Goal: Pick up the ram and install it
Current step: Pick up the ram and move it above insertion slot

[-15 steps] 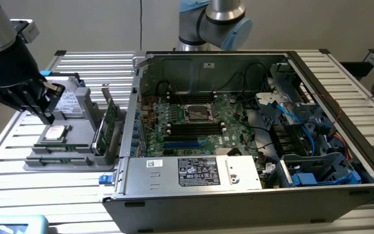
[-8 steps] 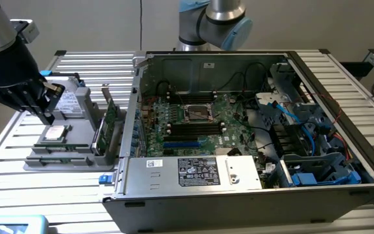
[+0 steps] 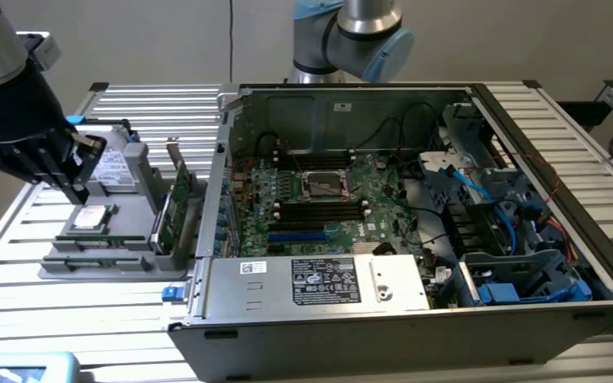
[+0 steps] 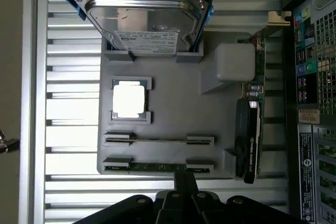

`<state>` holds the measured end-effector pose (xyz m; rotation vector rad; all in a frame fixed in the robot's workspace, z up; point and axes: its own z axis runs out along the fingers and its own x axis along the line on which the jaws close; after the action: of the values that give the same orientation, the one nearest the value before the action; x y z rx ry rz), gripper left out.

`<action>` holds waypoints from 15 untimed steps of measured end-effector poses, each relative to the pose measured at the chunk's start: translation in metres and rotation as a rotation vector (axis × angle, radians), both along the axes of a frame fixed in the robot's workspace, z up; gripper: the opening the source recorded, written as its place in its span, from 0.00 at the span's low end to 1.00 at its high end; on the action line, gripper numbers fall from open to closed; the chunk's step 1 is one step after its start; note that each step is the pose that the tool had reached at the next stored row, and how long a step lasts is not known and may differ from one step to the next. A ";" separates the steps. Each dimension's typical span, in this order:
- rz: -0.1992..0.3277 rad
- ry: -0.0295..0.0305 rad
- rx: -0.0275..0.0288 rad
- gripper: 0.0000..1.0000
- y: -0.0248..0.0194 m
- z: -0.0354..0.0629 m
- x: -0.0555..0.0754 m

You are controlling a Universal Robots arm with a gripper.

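Two rams lie edge-up in the grey parts holder (image 4: 173, 114): one ram (image 4: 157, 167) is closest to my fingertips, the other ram (image 4: 160, 140) sits one row further in. In the exterior view the rams (image 3: 99, 249) lie along the holder's near edge. My gripper (image 4: 185, 181) hangs above the holder with its black fingers pressed together and nothing between them. In the exterior view the gripper (image 3: 76, 194) is over the holder (image 3: 67, 267), left of the open computer case (image 3: 392, 311). The motherboard (image 3: 318, 203) has black and blue memory slots (image 3: 312, 211).
The holder also carries a processor chip (image 4: 128, 100), a hard drive (image 4: 147, 17) in a blue bracket and an upright green expansion card (image 4: 252, 129). That card (image 3: 182, 203) stands between holder and case wall. Cables and blue drive bays (image 3: 498, 239) fill the case's right side.
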<state>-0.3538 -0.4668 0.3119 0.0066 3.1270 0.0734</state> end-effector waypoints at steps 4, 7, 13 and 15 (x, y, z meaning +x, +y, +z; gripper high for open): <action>0.069 -0.0001 0.0057 0.11 0.0000 -0.0002 0.000; 0.124 0.0000 0.0077 0.11 0.0000 -0.0003 0.000; 0.233 0.0005 0.0076 0.11 0.0000 -0.0003 0.000; 0.270 0.0007 0.0077 0.11 0.0000 -0.0003 0.000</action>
<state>-0.3538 -0.4668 0.3116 -0.4150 3.1062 0.0878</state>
